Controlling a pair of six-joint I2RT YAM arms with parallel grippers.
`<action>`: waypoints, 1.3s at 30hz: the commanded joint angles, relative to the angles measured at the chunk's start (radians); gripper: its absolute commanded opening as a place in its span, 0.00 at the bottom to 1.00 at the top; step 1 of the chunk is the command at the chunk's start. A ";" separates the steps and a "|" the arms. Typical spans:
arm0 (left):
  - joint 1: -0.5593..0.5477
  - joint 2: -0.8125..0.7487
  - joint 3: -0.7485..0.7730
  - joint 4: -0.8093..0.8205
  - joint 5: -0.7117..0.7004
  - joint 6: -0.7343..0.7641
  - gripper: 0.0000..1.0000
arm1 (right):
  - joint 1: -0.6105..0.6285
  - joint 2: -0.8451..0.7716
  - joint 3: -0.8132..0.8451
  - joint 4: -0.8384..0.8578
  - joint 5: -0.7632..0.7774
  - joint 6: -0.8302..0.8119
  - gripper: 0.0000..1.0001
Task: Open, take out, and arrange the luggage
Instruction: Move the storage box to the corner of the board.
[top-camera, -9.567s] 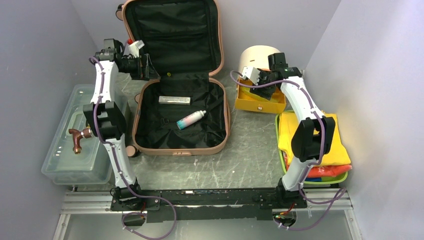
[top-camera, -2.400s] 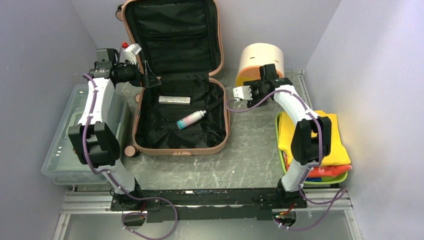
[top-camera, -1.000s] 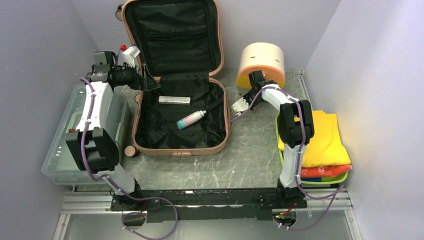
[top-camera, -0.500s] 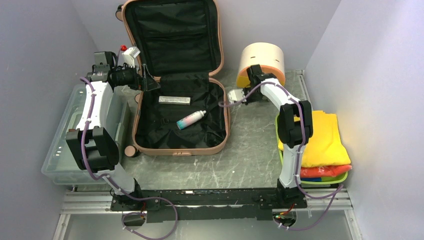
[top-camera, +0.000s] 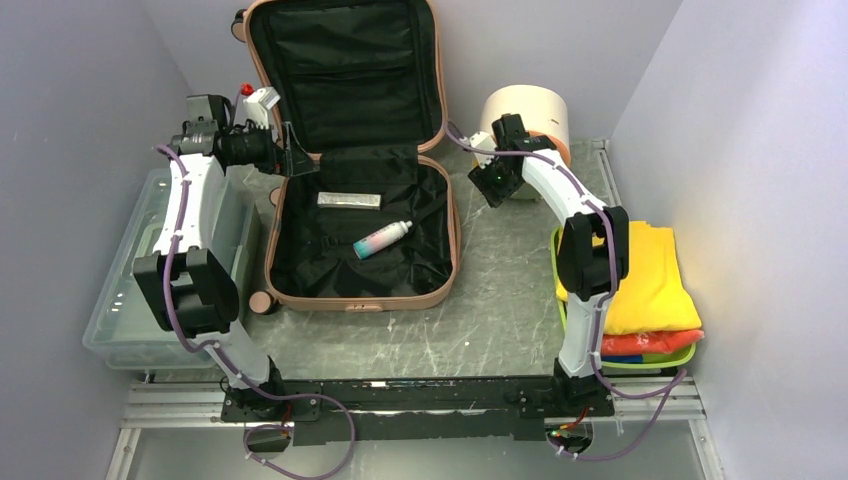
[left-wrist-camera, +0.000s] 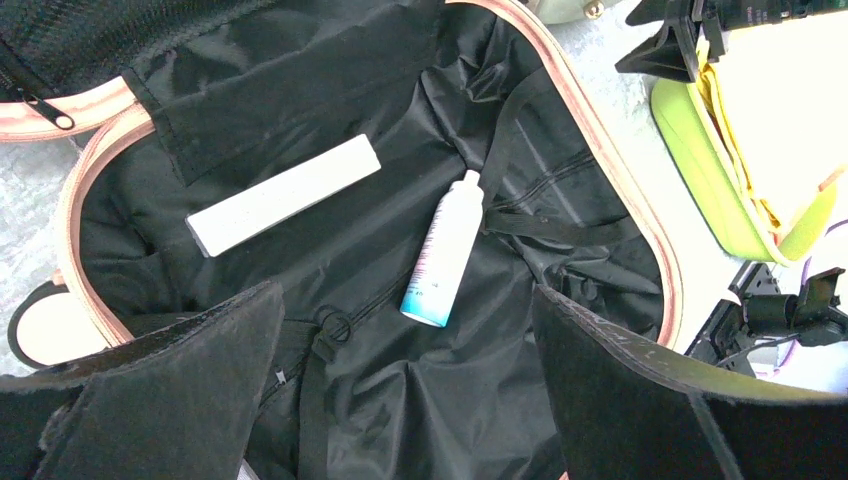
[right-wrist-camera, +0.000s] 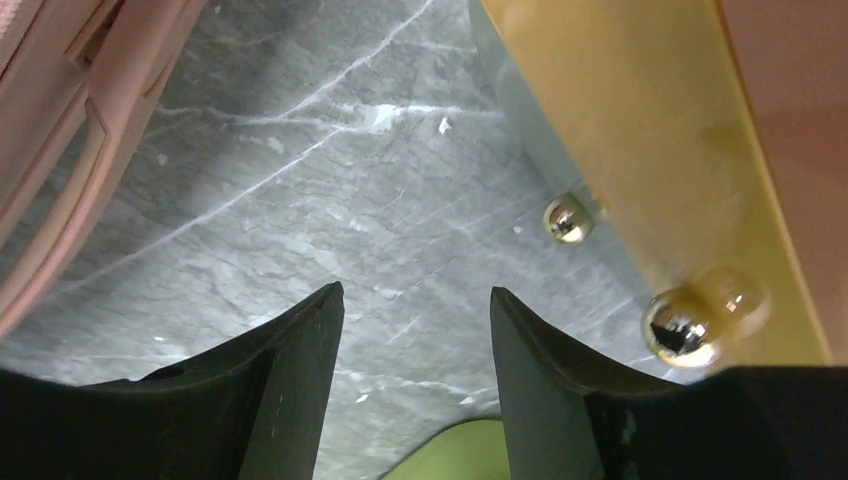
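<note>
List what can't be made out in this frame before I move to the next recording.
- Print on the spray bottle: too small, left wrist view.
- Clear bin contents: the left arm crosses it, top view.
- Yellow drawer front: cut off by the frame's edges, right wrist view.
- Clothes under the yellow cloth: covered, top view.

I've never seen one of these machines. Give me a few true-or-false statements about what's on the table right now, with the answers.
1. The luggage lies open. True.
2. A spray bottle lies inside it. True.
3. The right tool grips that bottle. False: it is open and empty, over the table beside a yellow drawer.
4. The green tray holds nothing. False: folded yellow cloth lies in it.
</note>
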 joint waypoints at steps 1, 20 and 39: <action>0.005 0.016 0.080 -0.071 0.011 0.050 0.99 | -0.002 -0.086 -0.027 0.069 0.045 0.237 0.59; 0.008 -0.042 0.099 -0.230 -0.006 0.184 1.00 | -0.102 -0.206 -0.325 0.539 0.117 0.564 0.61; 0.008 -0.077 0.141 -0.268 -0.120 0.221 0.99 | -0.088 -0.417 -0.550 0.594 0.060 0.455 0.60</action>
